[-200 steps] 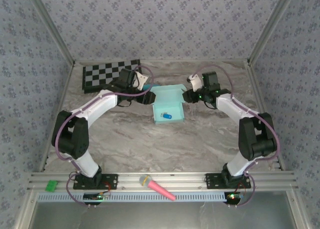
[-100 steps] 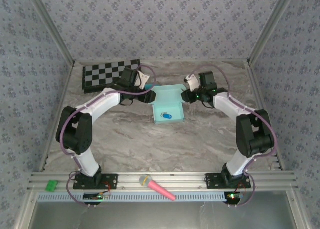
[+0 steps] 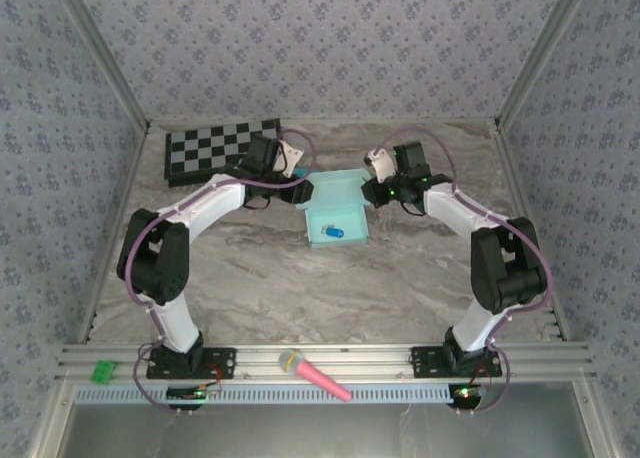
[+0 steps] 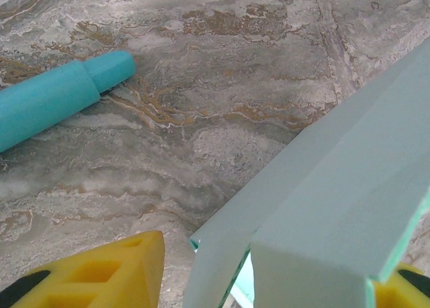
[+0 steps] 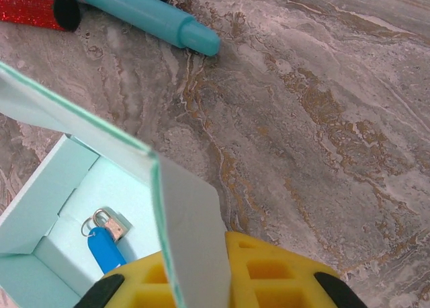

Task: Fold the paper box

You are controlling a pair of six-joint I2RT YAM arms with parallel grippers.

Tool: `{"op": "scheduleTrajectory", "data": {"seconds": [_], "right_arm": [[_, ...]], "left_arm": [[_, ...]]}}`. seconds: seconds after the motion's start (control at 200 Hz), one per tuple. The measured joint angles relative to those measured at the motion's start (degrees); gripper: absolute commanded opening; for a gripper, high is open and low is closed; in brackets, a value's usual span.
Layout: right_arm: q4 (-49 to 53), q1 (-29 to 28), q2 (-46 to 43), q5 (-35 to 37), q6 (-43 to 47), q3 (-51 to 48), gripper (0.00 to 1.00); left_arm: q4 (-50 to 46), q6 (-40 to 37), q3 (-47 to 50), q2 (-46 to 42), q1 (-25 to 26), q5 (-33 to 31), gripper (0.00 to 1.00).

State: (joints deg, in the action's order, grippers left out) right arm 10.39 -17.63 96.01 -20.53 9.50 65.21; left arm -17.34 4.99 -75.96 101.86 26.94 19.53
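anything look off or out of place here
Yes: a small blue tag with a metal ring lies inside the open paper box, odd while it is being folded.

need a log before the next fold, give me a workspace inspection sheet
surface: marbled grey-brown tabletop
job's things: pale aqua cardboard paper box, open, blue key tag inside
clutter: black-and-white checkerboard; teal marker pen; red glittery stick; pink microphone-shaped toy on front rail
grippers: left claw open astride a box flap; right claw at the opposite flap, grip unclear
cables: purple leads along both arms
surroundings: patterned wallpaper walls
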Motion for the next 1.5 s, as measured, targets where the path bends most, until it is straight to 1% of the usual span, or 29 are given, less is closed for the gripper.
{"op": "scheduleTrajectory", "data": {"seconds": [0.35,0.45,0.53,0.63,0.68,0.82,0.999,1.169,1.294,1.499], "right_arm": [[0.52,-0.55,0.00,1.27,0.00,0.20,0.10],[0.50,-0.70,0.00,1.66,0.00,0.20,0.10],[0.48,-0.81,0.00,1.84,0.00,0.20,0.09],[0.46,-0.94,0.00,2.12,0.00,0.20,0.09],[0.35,-1.09,0.00,2.36,0.00,0.20,0.08],[-0.04,-1.66,0.00,3.50,-0.04,0.20,0.05],[-1.38,-2.93,-1.01,6.51,-1.05,-0.98,0.03],[-3.78,-5.20,-2.86,12.09,-1.79,-3.10,0.03],[-6.69,-6.99,-3.69,16.00,-2.62,-4.98,0.03],[-12.04,-8.90,-3.78,21.84,-3.96,-6.93,0.02]], "left_arm": [[-0.83,0.02,0.00,0.00,0.09,-0.07,0.48],[-0.83,0.00,0.04,-0.07,0.09,-0.26,0.43],[-0.81,0.09,0.07,-0.07,0.09,-0.31,0.34],[-0.83,0.20,0.17,-0.07,0.09,-0.28,0.31],[-0.66,0.44,0.37,-0.07,0.09,-0.31,0.28],[-0.57,0.92,0.59,-0.07,0.09,-0.76,0.22],[-0.24,2.45,0.70,-0.07,0.55,-2.29,0.22],[1.92,4.92,1.31,-0.17,1.53,-4.81,0.23],[4.33,7.15,1.57,-0.17,2.12,-6.62,0.26],[7.91,10.47,2.23,-0.17,2.45,-8.48,0.25]]}}
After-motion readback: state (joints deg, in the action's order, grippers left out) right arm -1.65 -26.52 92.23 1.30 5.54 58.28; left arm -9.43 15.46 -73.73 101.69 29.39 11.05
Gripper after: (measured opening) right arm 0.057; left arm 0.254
